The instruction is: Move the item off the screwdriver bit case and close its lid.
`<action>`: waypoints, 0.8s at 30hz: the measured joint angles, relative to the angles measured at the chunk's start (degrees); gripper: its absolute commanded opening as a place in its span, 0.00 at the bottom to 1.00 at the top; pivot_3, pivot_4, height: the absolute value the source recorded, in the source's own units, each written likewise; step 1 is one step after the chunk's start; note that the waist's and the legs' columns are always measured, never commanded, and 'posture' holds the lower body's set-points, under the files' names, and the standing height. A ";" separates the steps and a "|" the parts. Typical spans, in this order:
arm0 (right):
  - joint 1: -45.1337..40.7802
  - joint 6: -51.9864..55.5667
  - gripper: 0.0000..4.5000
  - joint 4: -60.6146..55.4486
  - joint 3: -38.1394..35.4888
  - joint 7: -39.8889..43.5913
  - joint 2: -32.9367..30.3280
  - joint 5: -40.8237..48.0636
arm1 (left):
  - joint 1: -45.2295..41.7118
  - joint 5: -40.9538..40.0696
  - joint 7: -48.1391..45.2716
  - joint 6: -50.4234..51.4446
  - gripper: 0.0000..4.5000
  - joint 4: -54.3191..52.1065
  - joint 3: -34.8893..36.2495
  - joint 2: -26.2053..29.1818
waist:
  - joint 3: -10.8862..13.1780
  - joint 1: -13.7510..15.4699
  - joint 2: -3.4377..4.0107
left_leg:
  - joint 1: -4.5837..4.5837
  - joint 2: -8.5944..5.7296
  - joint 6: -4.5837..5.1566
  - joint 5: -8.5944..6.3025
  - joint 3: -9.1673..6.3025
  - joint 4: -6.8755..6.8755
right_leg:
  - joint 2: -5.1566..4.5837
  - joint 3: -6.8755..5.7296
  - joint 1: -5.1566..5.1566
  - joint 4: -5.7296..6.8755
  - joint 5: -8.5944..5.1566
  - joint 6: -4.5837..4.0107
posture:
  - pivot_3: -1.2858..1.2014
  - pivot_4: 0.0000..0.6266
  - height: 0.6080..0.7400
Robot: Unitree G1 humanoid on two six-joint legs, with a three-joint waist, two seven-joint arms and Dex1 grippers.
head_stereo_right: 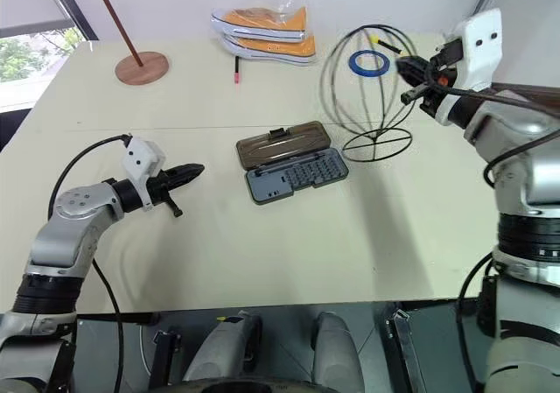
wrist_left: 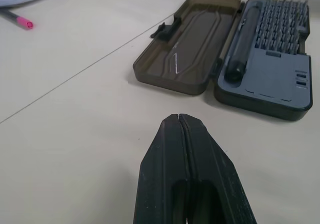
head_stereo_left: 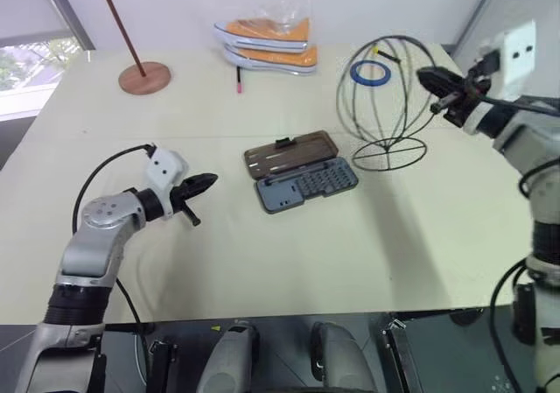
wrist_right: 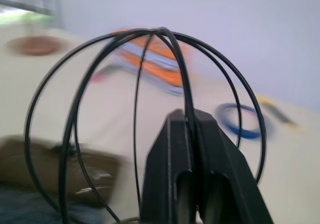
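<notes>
We're gripping the wire globe item (head_stereo_left: 385,104) w/ right gripper (head_stereo_left: 440,91), jaws clamped on a hoop, prob. to keep it off the bit case (head_stereo_left: 302,183). Item's base is up in the air just right of the case. Lid (head_stereo_left: 289,154) is lying open behind the case. Left gripper (head_stereo_left: 203,185), jaws together, is hovering left of the case, pointing at it.

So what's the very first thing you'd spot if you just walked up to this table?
Probably the big wire globe, held up in the air just right of the screwdriver bit case, with the right gripper pinching one of its hoops. Next, the case itself in the middle of the table, its brown lid lying flat open. At the back sits a pair of orange shoes.
</notes>
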 measured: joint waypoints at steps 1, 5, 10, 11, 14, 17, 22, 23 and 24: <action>0.00 -2.99 0.01 1.60 -0.13 -3.18 1.13 -2.87 | 0.00 0.02 -0.01 0.00 0.00 -0.01 0.00 -0.01 | 0.00 -0.02 0.00 | 0.00 -0.01 -0.01 0.01 0.00 0.00 | 0.00 0.00 0.00 0.01 0.00 0.00 | 0.52 0.24 1.00; 0.00 -12.59 0.01 7.04 -0.93 -12.05 3.67 -11.00 | 0.00 0.24 -0.03 0.00 0.00 -0.01 -0.04 -0.02 | 0.00 -0.19 0.01 | 0.01 -0.03 -0.04 0.03 0.00 -0.01 | 0.00 0.03 -0.01 0.04 0.00 0.00 | 0.52 0.24 1.00; 0.40 -24.24 0.01 17.70 -0.87 -21.90 6.29 -19.99 | 0.00 0.77 -0.17 -0.36 0.00 0.01 -0.54 -0.41 | -0.01 -0.69 0.01 | 0.02 -0.04 -0.05 0.04 -0.01 0.00 | 0.00 0.05 -0.01 0.12 0.00 0.00 | 0.52 0.24 1.00; 0.53 -26.01 0.01 19.76 -0.88 -23.46 6.73 -21.10 | 0.00 0.81 -0.18 -0.42 0.00 0.01 -0.54 -0.42 | -0.01 -0.87 0.01 | 0.02 -0.04 -0.05 0.04 -0.01 -0.01 | 0.00 0.05 -0.01 0.13 0.00 0.00 | 0.52 0.24 1.00; 2.12 -32.20 0.01 24.98 -1.26 -28.25 8.33 -23.88 | 0.02 1.10 -0.17 -0.56 0.00 0.01 -0.60 -0.44 | -0.01 -1.41 0.03 | 0.04 -0.04 -0.05 0.05 0.00 0.00 | 0.00 0.10 -0.02 0.20 0.00 0.00 | 0.52 0.24 1.00; 4.20 -36.58 0.01 27.61 -1.64 -31.25 9.12 -25.68 | 0.15 1.22 -0.11 -0.64 0.00 -0.07 -0.61 -0.49 | -0.07 -1.77 -0.02 | 0.16 -0.03 -0.05 0.05 0.04 0.00 | 0.01 0.17 0.03 0.30 -0.01 -0.01 | 0.52 0.24 1.00; 9.95 -38.06 0.01 25.55 -3.56 -34.34 12.09 -26.23 | 1.62 1.23 0.12 -0.53 0.00 -0.77 -0.64 -0.67 | -0.12 -1.87 -0.07 | 0.90 -0.01 -0.02 0.04 0.15 -0.04 | 0.06 0.39 0.67 0.36 -0.02 -0.02 | 0.52 0.24 1.00; 11.42 -37.48 0.01 24.20 -4.01 -34.83 12.78 -26.22 | 1.93 1.23 0.16 -0.53 0.00 -1.39 -0.64 -0.67 | -0.13 -1.83 -0.07 | 1.16 0.02 0.01 0.02 0.13 -0.09 | 0.07 0.39 0.96 0.29 -0.04 -0.02 | 0.52 0.24 1.00; 12.43 -36.76 0.01 23.05 -4.53 -35.23 13.31 -26.12 | 1.99 1.22 0.17 -0.53 0.00 -1.89 -0.63 -0.67 | -0.13 -1.76 -0.07 | 1.29 0.03 0.03 0.00 0.09 -0.11 | 0.08 0.39 1.09 0.25 -0.06 -0.04 | 0.52 0.24 1.00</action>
